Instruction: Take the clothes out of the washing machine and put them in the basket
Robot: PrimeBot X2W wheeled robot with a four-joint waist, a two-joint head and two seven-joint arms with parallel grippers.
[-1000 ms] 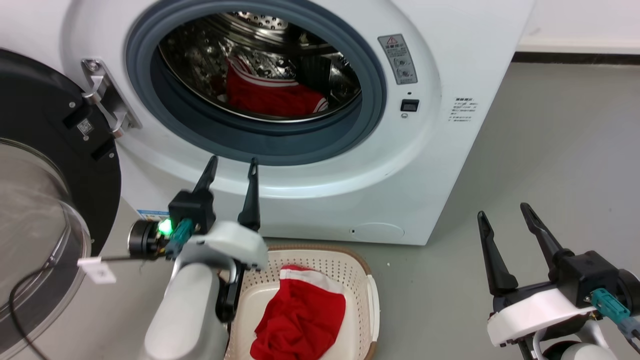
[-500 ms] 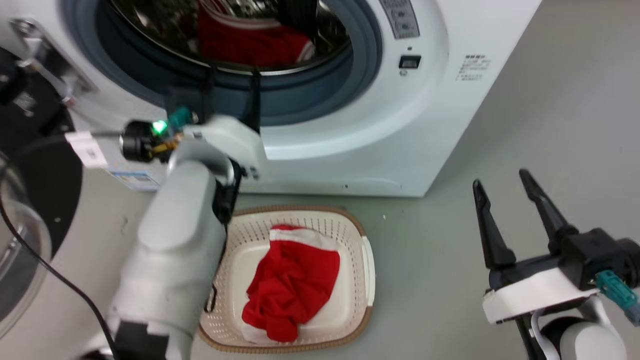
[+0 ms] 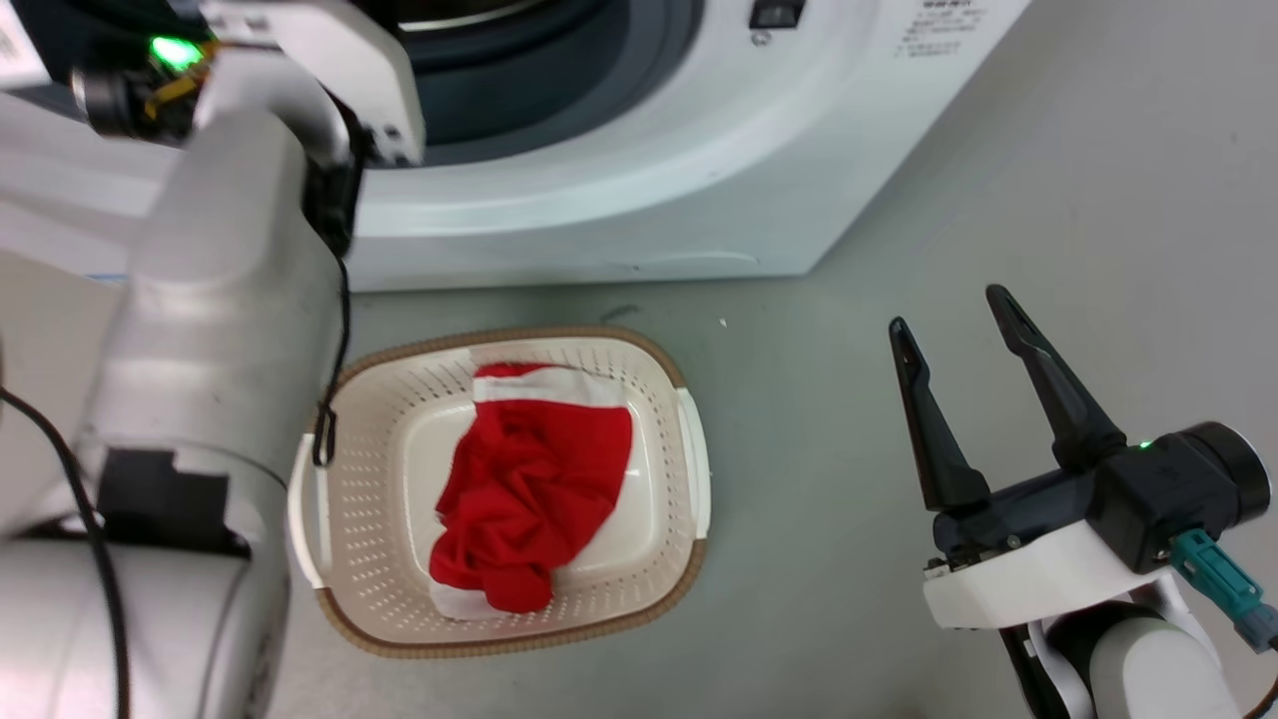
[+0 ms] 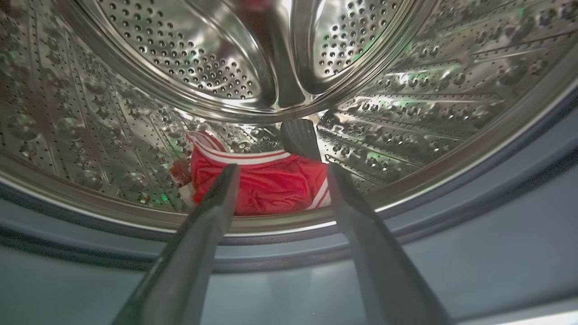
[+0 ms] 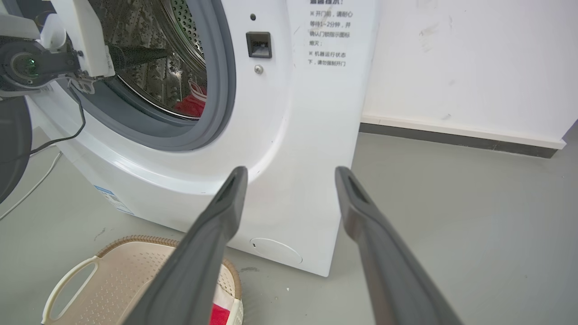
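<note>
Closest in the head view, the right gripper [image 3: 946, 310] hangs over the grey floor [image 3: 829, 419], well to the right of the basket, its two dark fingers spread apart and holding nothing. At the left, the pale left forearm [image 3: 220, 330] reaches up past the basket's left edge toward the machine's opening. The basket [image 3: 519, 336] sits on the floor just in front of the washing machine [image 3: 599, 230], and a crumpled red garment with white trim [image 3: 534, 464] lies inside it. Farther in, the left wrist view shows the left gripper [image 4: 282, 168] at the porthole, over the grey gasket [image 4: 451, 253], fingers parted and empty, pointing into the perforated steel drum [image 4: 203, 58]. On the drum's bottom, beyond the fingertips, lies a second red garment with white stripes [image 4: 271, 187], just beside a dark drum paddle [image 4: 298, 137]
</note>
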